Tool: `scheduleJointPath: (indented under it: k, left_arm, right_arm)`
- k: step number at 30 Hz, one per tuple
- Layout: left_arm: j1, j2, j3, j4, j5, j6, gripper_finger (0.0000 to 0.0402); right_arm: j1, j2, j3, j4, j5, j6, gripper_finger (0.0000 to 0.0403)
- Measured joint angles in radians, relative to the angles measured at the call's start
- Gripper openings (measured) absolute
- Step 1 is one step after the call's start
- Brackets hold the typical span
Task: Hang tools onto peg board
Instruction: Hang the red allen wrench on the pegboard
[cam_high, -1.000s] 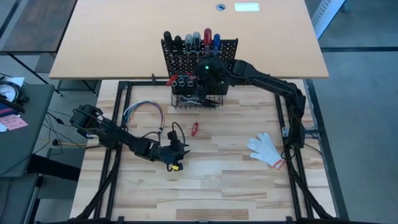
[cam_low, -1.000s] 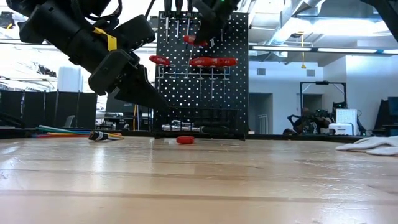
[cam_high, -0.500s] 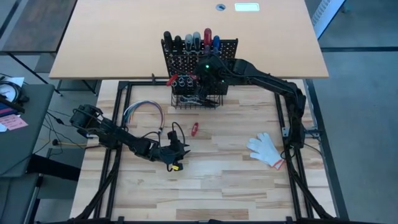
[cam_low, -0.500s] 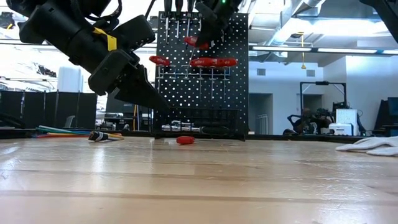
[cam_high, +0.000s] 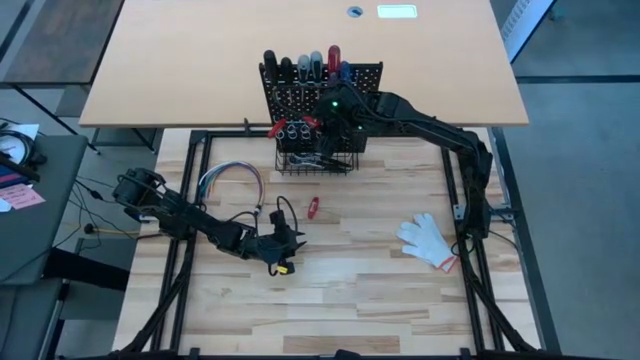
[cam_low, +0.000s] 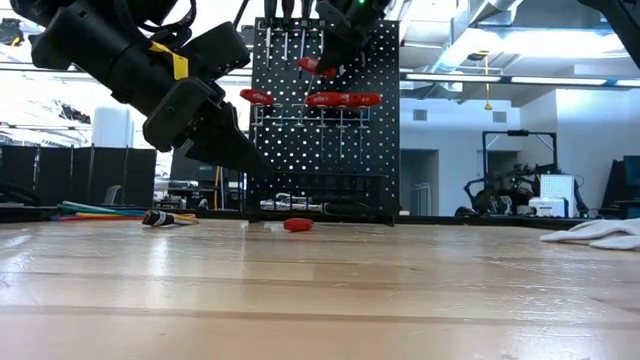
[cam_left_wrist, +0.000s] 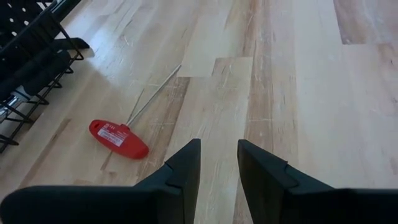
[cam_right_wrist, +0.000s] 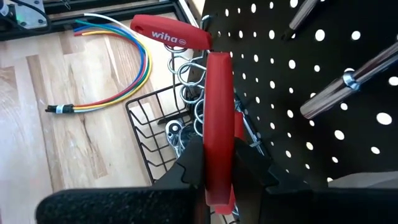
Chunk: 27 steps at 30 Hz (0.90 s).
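The black peg board (cam_high: 365, 75) stands at the table's far side, with screwdrivers (cam_high: 315, 62) stuck in its top row and a red T-handle tool (cam_right_wrist: 171, 34) hanging in a silver ring. My right gripper (cam_high: 320, 120) hovers in front of the board, shut on another red T-handle tool (cam_right_wrist: 217, 106). A third red T-handle tool (cam_left_wrist: 118, 138) lies flat on the table. My left gripper (cam_left_wrist: 217, 158) stands open just short of it, with nothing between its fingers. My right gripper pinches the red handle's two long sides (cam_right_wrist: 217, 155) between its two fingers, near one end of it. The handle runs forward along the fingers, which slant down toward the board. It is tilted (cam_low: 315, 68) and clear of the table, above the wire basket.
A black wire basket (cam_right_wrist: 155, 124) with metal bits sits at the board's foot. A bundle of coloured wires (cam_high: 232, 178) lies on the table's left, a white glove (cam_high: 428, 240) on its right. Bare wood lies between the loose tool and the glove.
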Motion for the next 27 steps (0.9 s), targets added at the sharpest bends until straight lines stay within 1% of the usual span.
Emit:
scheduleJointPath:
  k: [7, 10, 13, 19, 22, 27]
  left_arm:
    - [-0.008, -0.012, 0.042, -0.004, -0.009, 0.08, 0.0102]
    - [-0.022, -0.048, 0.049, -0.004, -0.059, 0.109, 0.0102]
    - [-0.035, -0.102, 0.049, -0.036, -0.109, 0.111, 0.0102]
    - [-0.059, -0.203, 0.049, -0.122, -0.123, 0.079, 0.0102]
    - [-0.074, -0.226, 0.049, -0.141, -0.139, 0.069, 0.0102]
    - [-0.098, -0.23, 0.049, -0.145, -0.181, 0.068, 0.0102]
  right_arm:
    - [0.0, 0.0, 0.0, 0.004, 0.0, -0.004, 0.005]
    - [0.002, 0.0, 0.0, 0.012, 0.0, -0.004, 0.0054]
    - [0.002, 0.0, 0.0, 0.029, 0.0, -0.004, 0.0063]
    - [0.002, 0.0, 0.0, 0.078, 0.0, -0.004, 0.0077]
    - [0.002, 0.0, 0.0, 0.091, 0.0, -0.003, 0.0078]
    - [0.002, 0.0, 0.0, 0.091, 0.0, -0.004, 0.0079]
